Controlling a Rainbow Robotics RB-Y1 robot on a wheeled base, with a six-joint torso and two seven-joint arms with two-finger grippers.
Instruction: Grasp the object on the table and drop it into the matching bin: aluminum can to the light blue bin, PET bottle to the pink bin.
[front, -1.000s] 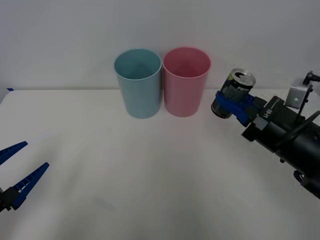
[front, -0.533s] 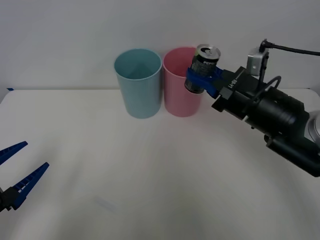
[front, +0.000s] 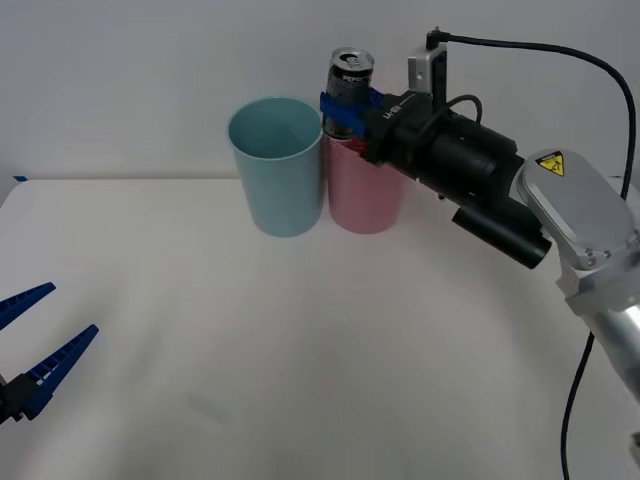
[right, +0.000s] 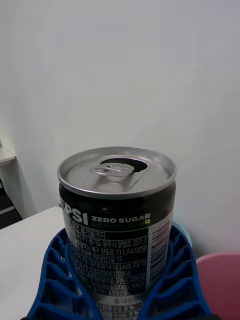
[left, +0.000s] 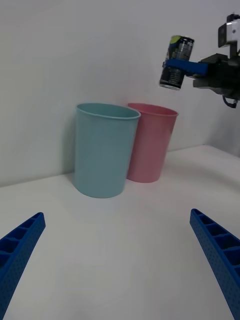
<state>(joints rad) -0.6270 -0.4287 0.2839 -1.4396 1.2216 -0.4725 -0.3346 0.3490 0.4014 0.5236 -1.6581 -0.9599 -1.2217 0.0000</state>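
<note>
Front view, catalogued left to right. Left gripper (front: 40, 352): parked low at the near left edge of the white surface (front: 300, 340), fingers spread wide, holding nothing. Light blue bin (front: 276, 165): upright near the far edge, nothing seen inside it. Aluminum can (front: 349, 92): lifted clear of the surface, upright, held above the seam between the two bins, over the left rim of the pink bin (front: 366, 190), which stood touching or just beside the blue one. Right gripper (front: 345, 105): blue fingers pinched around the can's lower body; the right wrist view showed the silver lid and pull tab above them. Status, as judged: grasp and lift done; can not yet over the blue bin; a short leftward carry and release remained.
</note>
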